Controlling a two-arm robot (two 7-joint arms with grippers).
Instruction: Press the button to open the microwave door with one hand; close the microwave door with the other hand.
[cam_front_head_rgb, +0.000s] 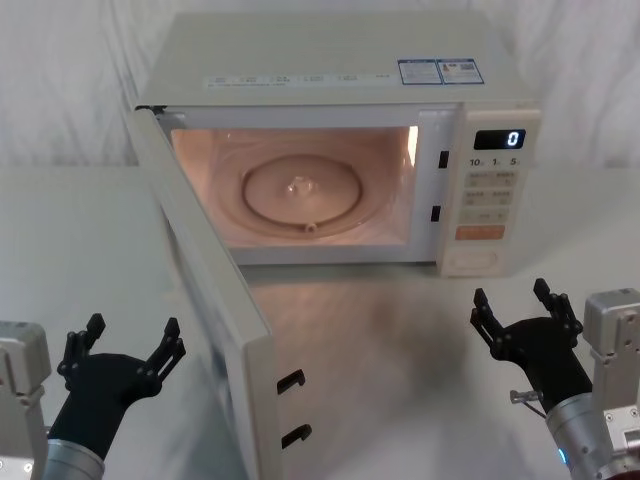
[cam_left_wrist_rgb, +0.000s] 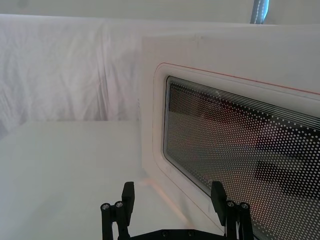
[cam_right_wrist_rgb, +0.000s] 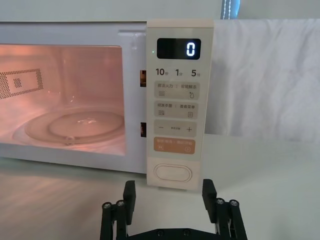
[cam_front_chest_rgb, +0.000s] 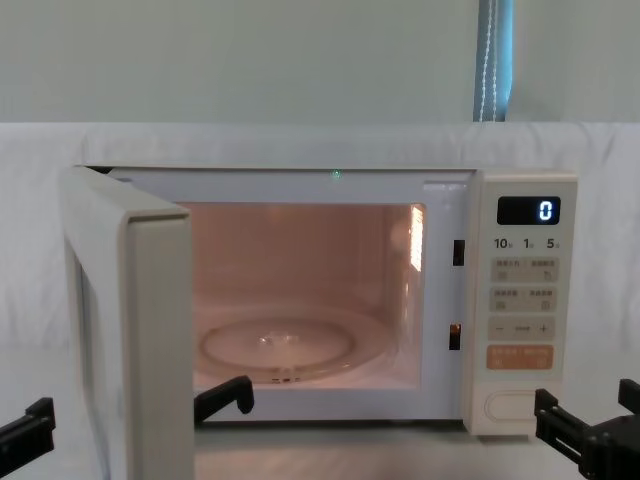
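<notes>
Microwave door (cam_front_head_rgb: 215, 300) swung wide open, jutting toward lower centre-left of the head view; two black latch hooks (cam_front_head_rgb: 291, 380) on its free edge. White draped cloth (cam_front_head_rgb: 60, 80) behind. Cavity lit pink, glass turntable (cam_front_head_rgb: 303, 195) inside, nothing on it. Button (cam_front_head_rgb: 471, 262) at the bottom of the control panel (cam_front_head_rgb: 487, 190), under the orange key (cam_front_head_rgb: 479, 232); display (cam_front_head_rgb: 499, 139) reads 0.

Left gripper (cam_front_head_rgb: 128, 339) lower left, fingers spread, outside the door, not touching. Left wrist view: the door's dotted window (cam_left_wrist_rgb: 240, 145) close by. Right gripper (cam_front_head_rgb: 513, 302) lower right, fingers spread, before the panel, clear of the button.
</notes>
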